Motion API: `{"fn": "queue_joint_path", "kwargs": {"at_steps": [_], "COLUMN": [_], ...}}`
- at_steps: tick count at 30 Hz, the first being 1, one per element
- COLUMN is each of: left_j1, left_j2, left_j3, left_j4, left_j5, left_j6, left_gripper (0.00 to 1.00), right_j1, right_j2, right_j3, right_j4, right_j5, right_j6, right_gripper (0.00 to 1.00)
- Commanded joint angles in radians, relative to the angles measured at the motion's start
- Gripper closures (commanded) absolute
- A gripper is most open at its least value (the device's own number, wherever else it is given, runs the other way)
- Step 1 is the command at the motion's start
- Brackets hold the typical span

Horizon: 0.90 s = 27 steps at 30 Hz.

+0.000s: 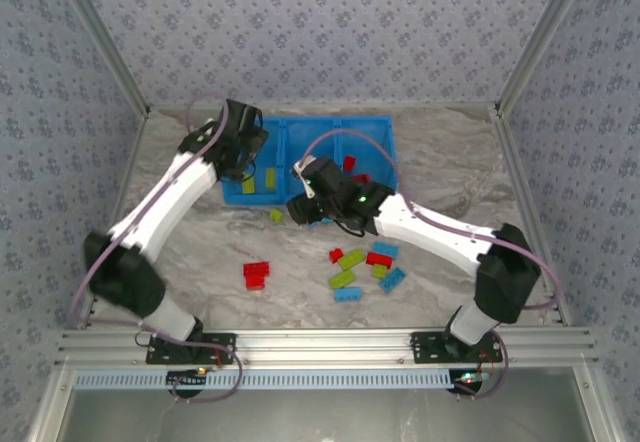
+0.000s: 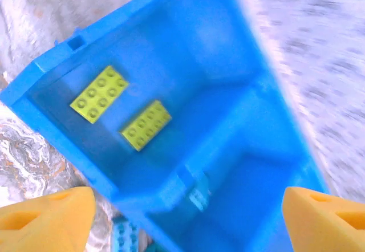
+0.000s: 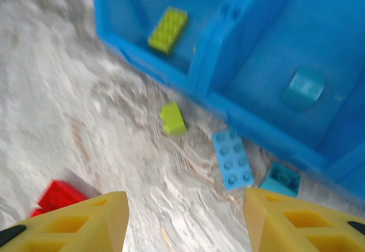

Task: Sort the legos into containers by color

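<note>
My left gripper point(image 2: 185, 220) is spread wide over the glossy blue bin point(image 2: 245, 121), two flat studded yellow-green bricks point(image 2: 100, 94) inside. My right gripper point(image 3: 185, 223) is spread too, empty.

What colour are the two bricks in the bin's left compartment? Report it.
Yellow-green; both bricks show best in the left wrist view.

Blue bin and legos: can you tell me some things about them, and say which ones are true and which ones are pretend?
1. Two yellow-green bricks lie in one compartment of the blue bin. True.
2. The left tool grips a brick. False: its fingers stand apart with nothing between them.
3. A light blue brick lies on the table just outside the bin. True.
4. Every red brick is in the bin. False: a red brick lies on the table.
</note>
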Motion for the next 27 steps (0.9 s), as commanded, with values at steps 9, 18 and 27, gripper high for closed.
{"fn": "queue_joint_path", "kwargs": {"at_steps": [9,18,27], "left_j1": [-0.171,-0.308,-0.317], "left_j2": [-0.613,-0.826,-0.836], "left_j3": [-0.416,-0.602,-0.609], "left_j4": [-0.026,0.068,0.105], "left_j5": [0.244,0.289,0.285], "left_j6": [0.639,0.672,0.676], "left_gripper": [0.15,0.15,0.15], "right_j1": [-0.019,-0.048,-0.067], "right_j2": [0.273,0.414,0.499], "right_j3": [0.141,0.233,0.289], "right_j4": [-0.153,-0.189,-0.198], "right_j5": [0.019,0.09,0.086], "right_j6": [0.001,-0.039,-0.059], "right_gripper": [0.42,0.41,0.43]}}
